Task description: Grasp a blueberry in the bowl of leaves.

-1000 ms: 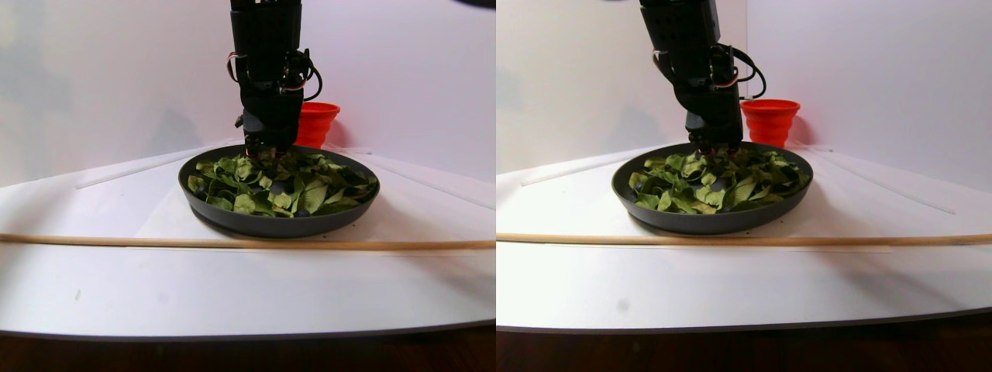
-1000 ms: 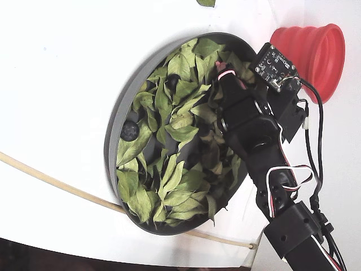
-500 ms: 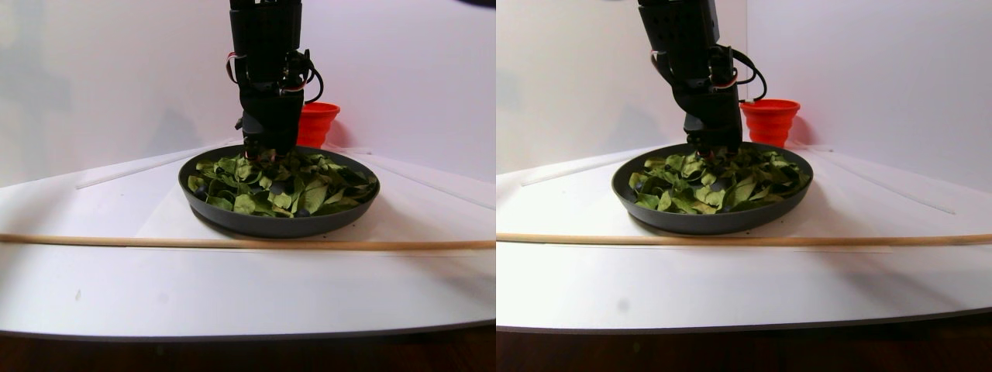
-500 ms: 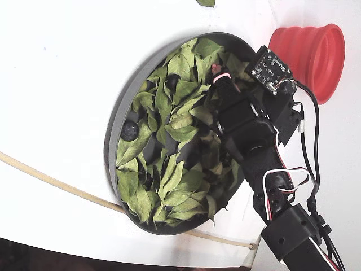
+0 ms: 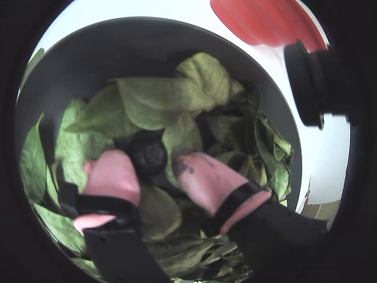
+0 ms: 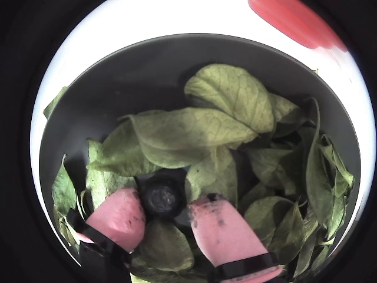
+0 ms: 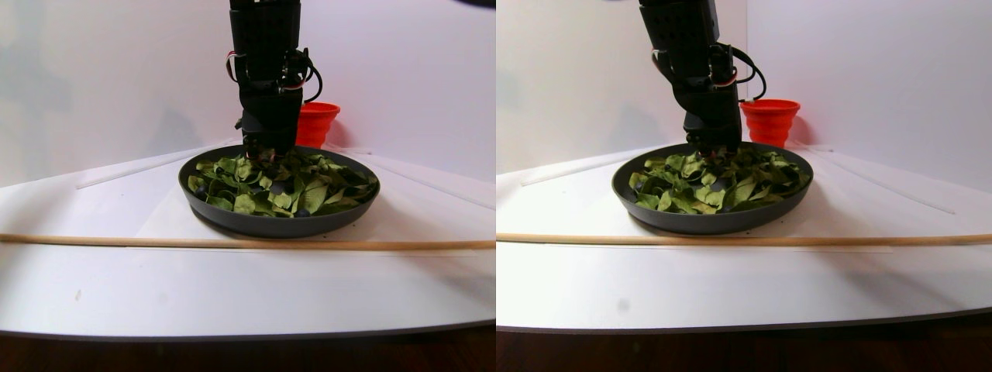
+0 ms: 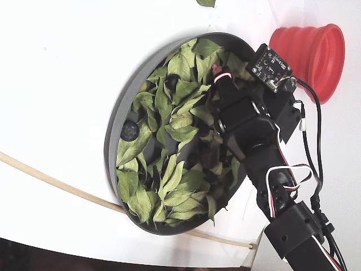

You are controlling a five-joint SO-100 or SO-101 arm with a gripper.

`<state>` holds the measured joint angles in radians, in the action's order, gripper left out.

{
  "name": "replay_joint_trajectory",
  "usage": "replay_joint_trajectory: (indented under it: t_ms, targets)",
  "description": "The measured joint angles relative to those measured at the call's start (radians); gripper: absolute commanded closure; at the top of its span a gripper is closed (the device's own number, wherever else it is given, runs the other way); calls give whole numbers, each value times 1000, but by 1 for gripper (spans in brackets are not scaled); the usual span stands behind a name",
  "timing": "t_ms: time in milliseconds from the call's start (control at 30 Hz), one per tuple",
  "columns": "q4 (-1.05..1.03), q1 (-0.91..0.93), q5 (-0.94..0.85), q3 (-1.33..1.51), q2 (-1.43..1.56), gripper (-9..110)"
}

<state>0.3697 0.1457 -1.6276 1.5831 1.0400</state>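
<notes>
The dark-grey bowl (image 8: 112, 133) is full of green leaves (image 8: 181, 133). In both wrist views my gripper (image 5: 150, 163) (image 6: 165, 204) is down among the leaves (image 6: 182, 132) with its pink fingertips (image 5: 112, 174) (image 6: 219, 227) spread. A dark blueberry (image 5: 148, 154) (image 6: 162, 197) lies between them. The left pad touches the berry or nearly does; the right pad stands apart from it. The fixed view shows the gripper (image 8: 217, 73) at the bowl's far side and a second dark blueberry (image 8: 130, 131) near the left rim. The stereo pair view shows the gripper (image 7: 263, 155) low in the bowl (image 7: 279, 225).
A ribbed red cup (image 8: 310, 51) (image 7: 318, 124) stands just behind the bowl, close to the arm. A thin wooden stick (image 7: 232, 242) (image 8: 56, 183) lies across the white table in front of the bowl. A loose leaf (image 8: 206, 2) lies outside the bowl.
</notes>
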Motion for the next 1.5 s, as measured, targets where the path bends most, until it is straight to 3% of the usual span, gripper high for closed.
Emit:
replay_joint_trajectory:
  t_ms: [1500]
  targets:
    - [-35, 2, -18, -3, 55, 92]
